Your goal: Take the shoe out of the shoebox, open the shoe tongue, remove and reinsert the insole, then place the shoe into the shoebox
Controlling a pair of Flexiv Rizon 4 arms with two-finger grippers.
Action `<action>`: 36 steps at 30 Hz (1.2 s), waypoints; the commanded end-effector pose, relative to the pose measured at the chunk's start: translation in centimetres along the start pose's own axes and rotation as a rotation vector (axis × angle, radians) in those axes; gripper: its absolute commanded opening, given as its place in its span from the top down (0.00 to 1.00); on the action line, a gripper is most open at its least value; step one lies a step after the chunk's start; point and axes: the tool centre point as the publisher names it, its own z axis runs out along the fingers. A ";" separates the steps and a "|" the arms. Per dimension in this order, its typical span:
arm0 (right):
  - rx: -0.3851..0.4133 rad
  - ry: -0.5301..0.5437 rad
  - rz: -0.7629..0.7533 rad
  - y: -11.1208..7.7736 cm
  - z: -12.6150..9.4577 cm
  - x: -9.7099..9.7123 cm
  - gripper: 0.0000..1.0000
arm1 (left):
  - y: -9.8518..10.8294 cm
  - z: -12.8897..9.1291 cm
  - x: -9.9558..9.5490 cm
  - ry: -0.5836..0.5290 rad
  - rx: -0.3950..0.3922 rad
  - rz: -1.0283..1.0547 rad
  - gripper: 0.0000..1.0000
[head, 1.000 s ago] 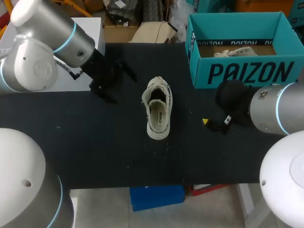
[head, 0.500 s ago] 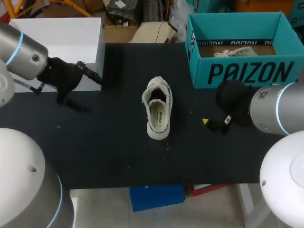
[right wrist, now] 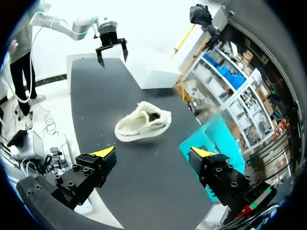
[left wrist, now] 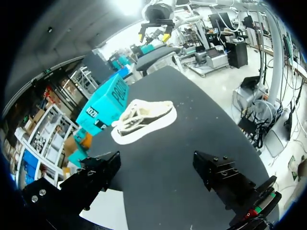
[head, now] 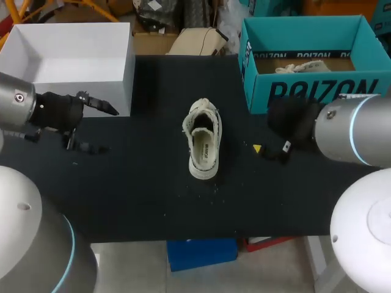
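shoe [head: 203, 139] on table [head: 140, 195] | left fingers [left wrist: 96, 175] spread | right fingers [right wrist: 95, 167] spread | shoebox [head: 311, 93] interior: head only

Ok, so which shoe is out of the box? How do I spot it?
Find the big black table. In its middle lies one cream shoe, resting on its sole. Unlike the other cream shoe tucked inside the teal shoebox, it sits alone out in the open.

Print on the shoebox and shoe
Large dark lettering is carried on the near wall of the teal shoebox [head: 305, 85], far right, partly hidden by the right arm [head: 351, 131]; a mark inside the shoe [head: 204, 146] is too small to be read.
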 end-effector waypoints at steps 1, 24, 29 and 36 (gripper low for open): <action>0.008 0.070 -0.446 6.1 2.8 1.1 0.00 | -0.1 0.1 0.2 -0.008 -0.005 0.001 0.00; 0.282 0.041 0.182 4.9 17.3 -3.1 0.00 | -0.1 0.1 0.2 -0.008 -0.005 0.001 0.00; 0.365 -0.064 0.356 5.8 18.7 -1.6 0.00 | -0.1 0.1 0.2 -0.008 -0.005 0.001 0.00; 0.400 -0.236 0.715 6.7 19.1 -0.4 0.00 | -0.1 0.1 0.2 -0.008 -0.005 0.001 0.00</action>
